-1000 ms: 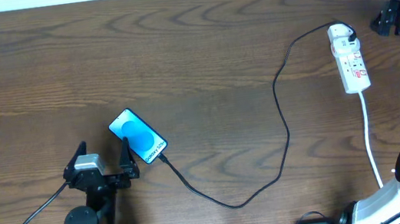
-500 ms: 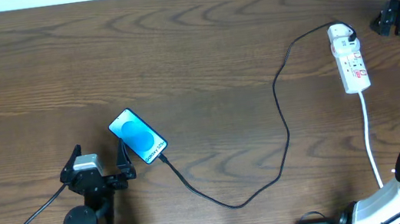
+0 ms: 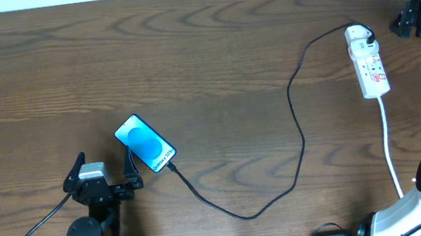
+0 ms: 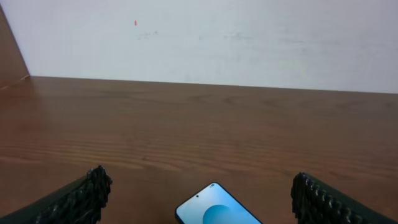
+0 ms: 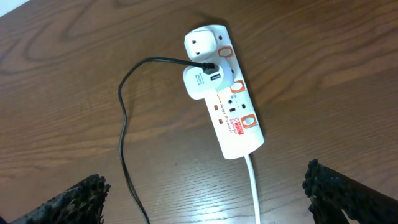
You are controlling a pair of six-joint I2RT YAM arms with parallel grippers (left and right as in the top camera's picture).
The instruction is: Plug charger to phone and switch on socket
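The phone [image 3: 145,144] lies screen-up at the tabletop's [image 3: 209,45] front left. The charger [image 3: 301,135] runs from its near end to the socket [image 3: 368,60] by the right edge. The left gripper [image 3: 105,168] is spread beside the phone, and the right gripper [image 5: 205,194] is spread above the socket.

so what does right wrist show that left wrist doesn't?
Right wrist only: the socket, a white adapter on it with the charger cable plugged in, and the white cord. Left wrist only: the top of the phone and a pale wall. Both: the wood table and that arm's own open fingers, left gripper and right gripper.
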